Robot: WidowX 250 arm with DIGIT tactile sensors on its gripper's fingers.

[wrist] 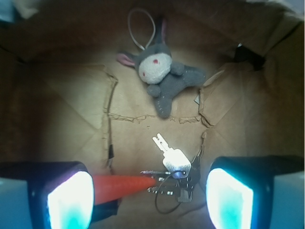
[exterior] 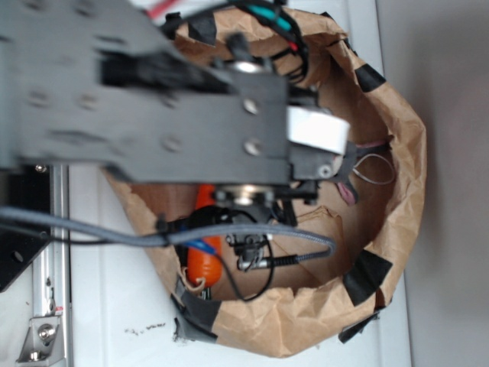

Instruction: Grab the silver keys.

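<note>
- Your black pincer with pale glowing pads (wrist: pixel 147 200) is spread wide and holds nothing; that gap looks set to straddle the target.
- Small bunch of silver metal keys on wire rings (wrist: pixel 172 171) lies on the bag floor between the pads, nearer the right one.
- Orange tapered carrot toy (wrist: pixel 125 187) pokes in from the left, tip touching the keys: risk of pinching both.
- Grey plush bunny with loop (wrist: pixel 162 76) is well apart, farther back.
- All sit inside the crumpled brown paper bag (exterior: pixel 397 229).

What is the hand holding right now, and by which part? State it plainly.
Nothing. The hand is open, its pads wide apart above the silver keys, which lie on the bag floor untouched.
</note>
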